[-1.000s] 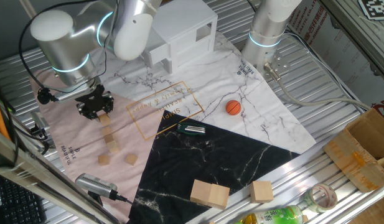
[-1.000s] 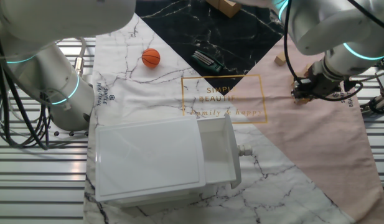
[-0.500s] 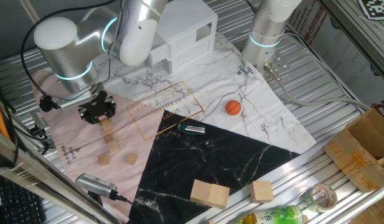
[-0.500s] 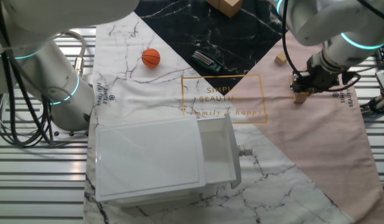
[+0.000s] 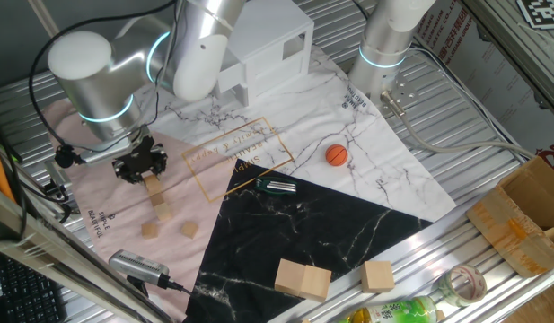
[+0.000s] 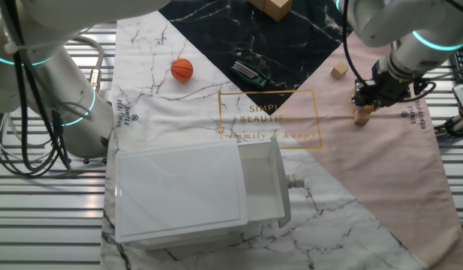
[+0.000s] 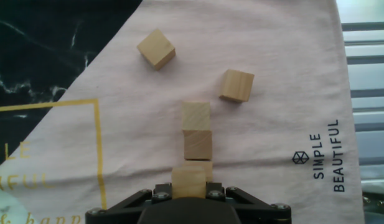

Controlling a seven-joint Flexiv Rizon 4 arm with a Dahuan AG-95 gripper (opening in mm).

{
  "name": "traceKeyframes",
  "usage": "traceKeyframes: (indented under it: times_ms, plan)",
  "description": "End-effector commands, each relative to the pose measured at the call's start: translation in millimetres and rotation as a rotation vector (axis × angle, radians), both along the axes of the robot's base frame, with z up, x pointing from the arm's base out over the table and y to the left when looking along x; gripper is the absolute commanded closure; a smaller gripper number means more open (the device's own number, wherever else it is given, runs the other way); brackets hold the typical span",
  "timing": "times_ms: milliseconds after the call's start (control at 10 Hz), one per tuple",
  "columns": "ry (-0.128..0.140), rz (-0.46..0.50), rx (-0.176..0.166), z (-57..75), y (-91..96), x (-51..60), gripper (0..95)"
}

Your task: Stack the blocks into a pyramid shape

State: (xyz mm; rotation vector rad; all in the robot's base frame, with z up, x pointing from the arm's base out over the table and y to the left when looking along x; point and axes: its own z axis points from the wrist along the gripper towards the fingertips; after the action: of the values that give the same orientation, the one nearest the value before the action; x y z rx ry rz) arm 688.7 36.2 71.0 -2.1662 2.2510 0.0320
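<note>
The black two-finger gripper (image 7: 189, 194) is closed on a small light-tan wooden cube (image 7: 188, 181), held between its jaws at the bottom edge of the hand view and raised above the pale pink cloth (image 7: 279, 74) that covers this part of the tabletop. Directly under and just ahead of the held cube lies a short straight row of like cubes: one (image 7: 198, 167) mostly hidden beneath it, then a second (image 7: 197, 144), then a third (image 7: 196, 116), each touching the next, the row running straight away from the gripper along its line of sight. Whether the held cube rests on the row cannot be told. The fixed views show the gripper (image 5: 142, 164) over the near end of that row. Two loose cubes lie apart beyond it, one (image 7: 236, 85) to the right of the row's far end, another (image 7: 156, 48) farther off to the left. Judging from this, the coming placement depends on centring the cube over the seam between two row cubes.
</note>
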Motion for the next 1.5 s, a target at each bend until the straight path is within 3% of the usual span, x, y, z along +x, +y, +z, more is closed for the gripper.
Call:
traceKeyframes:
  times_ms: [100,1500]
  plan:
    - [-0.005,0.003,0.000,-1.3,0.6,0.5,95.0]
    - [-0.018,0.024,-0.001,-13.1,7.4,4.4,95.0]
